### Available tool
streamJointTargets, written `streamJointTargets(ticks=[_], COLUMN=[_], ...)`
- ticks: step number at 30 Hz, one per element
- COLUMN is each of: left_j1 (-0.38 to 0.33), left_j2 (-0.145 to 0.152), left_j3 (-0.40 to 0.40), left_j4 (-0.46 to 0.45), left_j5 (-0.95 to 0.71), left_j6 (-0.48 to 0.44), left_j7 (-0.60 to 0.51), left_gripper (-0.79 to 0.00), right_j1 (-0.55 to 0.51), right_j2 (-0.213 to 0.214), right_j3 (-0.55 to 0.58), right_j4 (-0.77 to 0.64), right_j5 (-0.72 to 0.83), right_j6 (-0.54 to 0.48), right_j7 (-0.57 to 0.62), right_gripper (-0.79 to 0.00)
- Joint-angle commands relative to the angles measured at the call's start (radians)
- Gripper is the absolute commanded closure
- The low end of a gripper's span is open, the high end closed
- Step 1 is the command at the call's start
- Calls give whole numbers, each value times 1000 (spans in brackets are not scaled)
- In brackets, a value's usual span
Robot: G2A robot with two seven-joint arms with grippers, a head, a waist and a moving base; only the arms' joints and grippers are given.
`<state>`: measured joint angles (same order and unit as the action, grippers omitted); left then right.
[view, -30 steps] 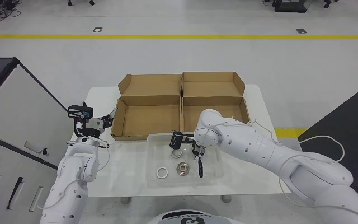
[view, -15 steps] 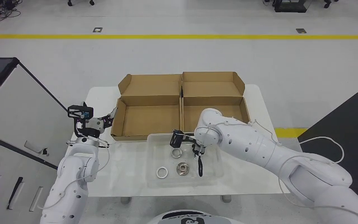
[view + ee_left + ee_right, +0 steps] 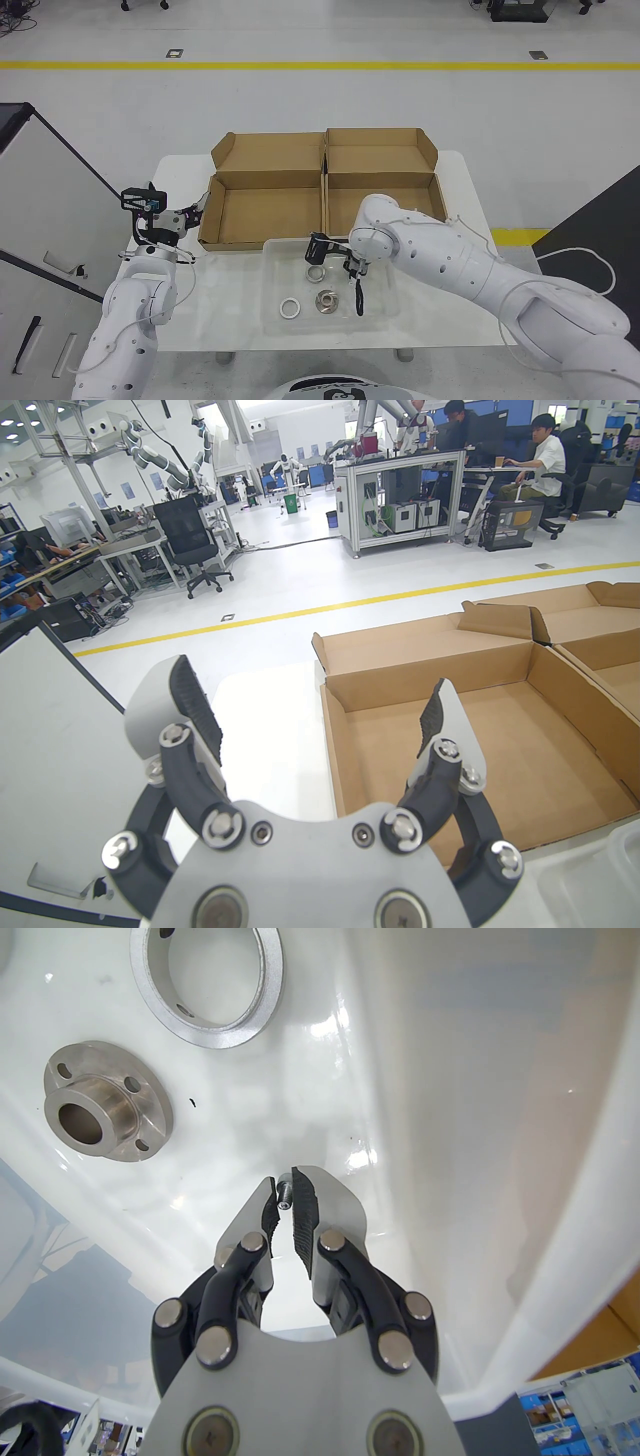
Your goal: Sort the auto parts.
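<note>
Little has changed since a second ago — the right arm stays low in the white bin point(image 3: 272, 292), its wrist nudged a touch, and the left arm holds its place.

- Right end effector point(image 3: 283, 1183): jaws pinched nearly together on a small screw point(image 3: 284, 1198), held at the very tips just above the bin floor, in the right part of the bin.
- Also in the bin: a metal ring point(image 3: 207, 983) and a flanged bushing point(image 3: 107, 1100), both to the left of the screw and apart from it; a white ring point(image 3: 290, 308) lies at the near left.
- Left end effector point(image 3: 311, 672): jaws spread wide and holding nothing, hovering over the table point(image 3: 180, 170) just left of the left cardboard box point(image 3: 265, 215).
- Right cardboard box point(image 3: 385, 195) stands touching the left one, both on the far side of the bin, and both look bare inside.

Step in hand, as I judge it: the pick of the first part — screw gripped, not yet carried out.

Next move calls for a straight lift clear of the bin wall, then a carry to the far side and over one box. Which box suits screws I cannot tell. The grip is tip-only on a tiny part, so it could slip; a slow lift seems wise.
</note>
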<state>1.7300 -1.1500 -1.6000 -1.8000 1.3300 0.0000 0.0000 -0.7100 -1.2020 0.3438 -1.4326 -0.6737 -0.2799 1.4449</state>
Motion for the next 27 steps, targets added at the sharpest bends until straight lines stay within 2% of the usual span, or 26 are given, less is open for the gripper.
streamJointTargets(ticks=[1,9,20,27], left_j1=[0,0,0,0], left_j2=[0,0,0,0], left_j3=[0,0,0,0], left_j4=[0,0,0,0], left_j5=[0,0,0,0], left_j6=[0,0,0,0], left_j7=[0,0,0,0], left_gripper=[-785,-785,-785,-785], right_j1=[-1,-7,-35,-35], right_j2=[1,25,121,124], right_j3=[4,78,209,210], right_j4=[-5,-87,-306,-311], right_j5=[2,91,242,246], right_j6=[0,16,66,68], right_j7=[8,63,91,91], right_gripper=[0,0,0,0])
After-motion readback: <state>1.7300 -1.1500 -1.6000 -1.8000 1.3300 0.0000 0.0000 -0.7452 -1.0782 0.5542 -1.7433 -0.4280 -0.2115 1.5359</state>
